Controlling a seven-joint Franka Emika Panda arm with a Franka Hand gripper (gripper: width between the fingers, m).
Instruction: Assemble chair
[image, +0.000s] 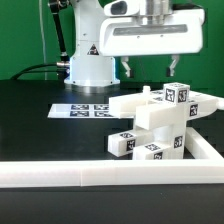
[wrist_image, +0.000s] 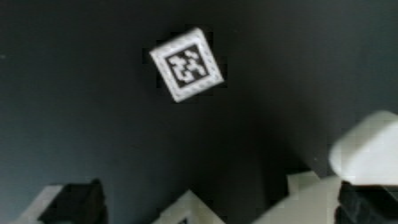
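The white chair pieces (image: 160, 120) stand clustered together on the black table, right of centre in the exterior view. A flat slab (image: 135, 102) lies across chunky square pieces with black-and-white tags (image: 125, 143). My gripper (image: 150, 70) hangs above and slightly behind the cluster, fingers wide apart and empty, touching nothing. In the wrist view the gripper (wrist_image: 214, 208) is open, with both dark fingertips (wrist_image: 71, 205) low in the picture. A white chair piece (wrist_image: 365, 150) shows beside the far finger, and a single square tag (wrist_image: 187, 65) lies on the dark table.
A long plain white rail (image: 100, 176) runs along the table's front and turns up the exterior view's right side (image: 207, 150). The marker board (image: 85, 110) lies flat behind the pieces. The robot's white base (image: 88, 60) stands at the back.
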